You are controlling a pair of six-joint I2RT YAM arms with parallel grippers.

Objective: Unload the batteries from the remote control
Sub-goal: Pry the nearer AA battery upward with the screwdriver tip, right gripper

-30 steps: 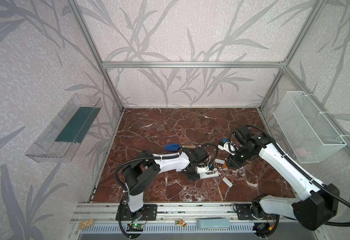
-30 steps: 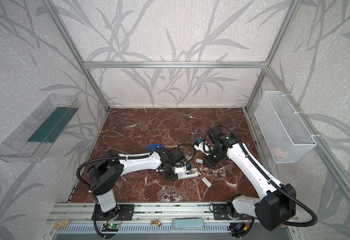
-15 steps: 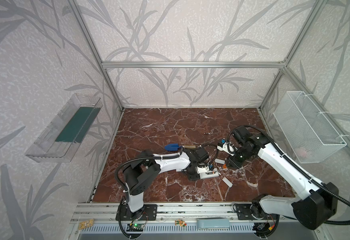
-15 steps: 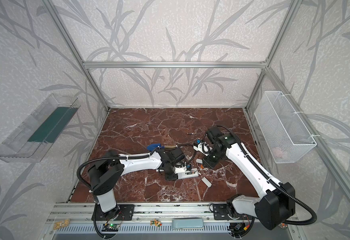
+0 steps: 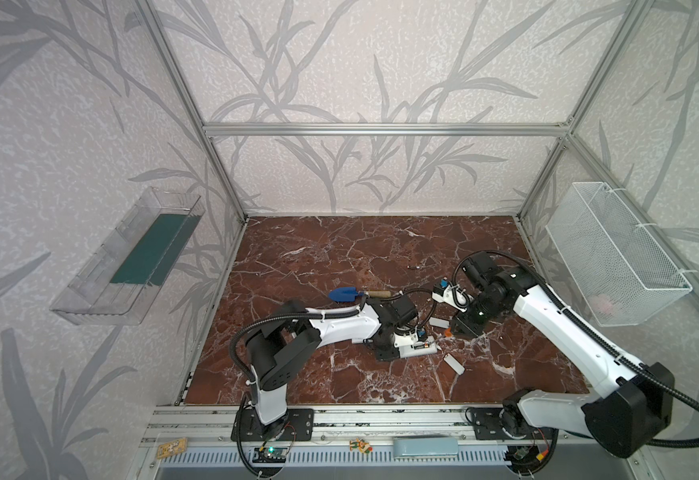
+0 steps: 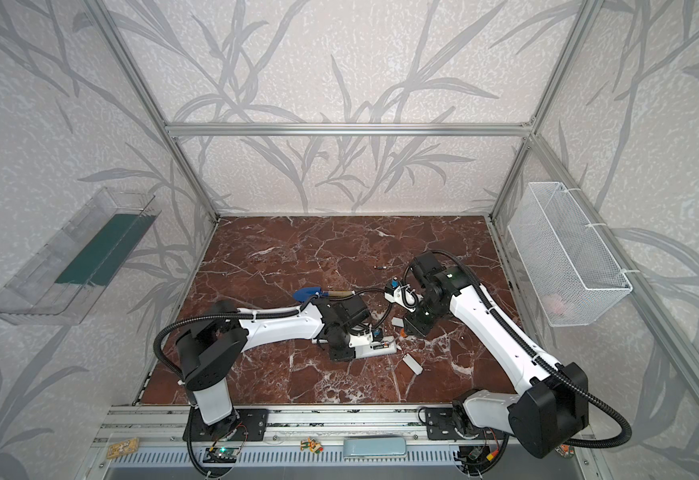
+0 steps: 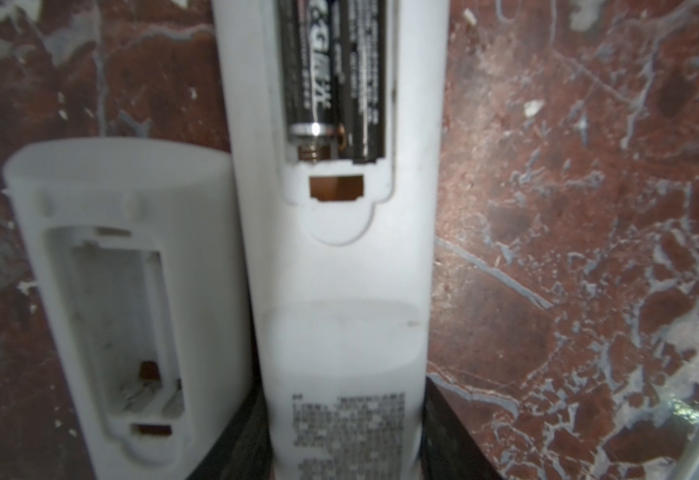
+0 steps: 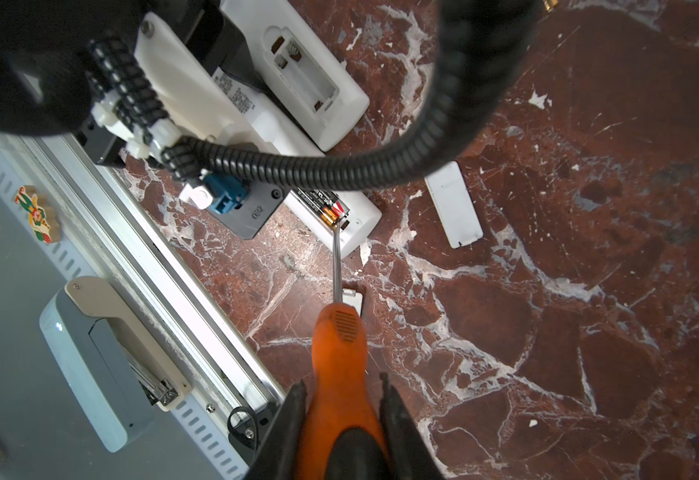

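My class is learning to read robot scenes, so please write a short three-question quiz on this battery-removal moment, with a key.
1. True or false: the remote clamped in the left jaws has been emptied.
2. Which tool do the right jaws hold? A) tweezers B) orange-handled screwdriver C) pliers
3. Fill in: the screwdriver's tip reaches the ends of the ____ in that remote.

Key: 1 false, two batteries lie in it. 2 B. 3 batteries.
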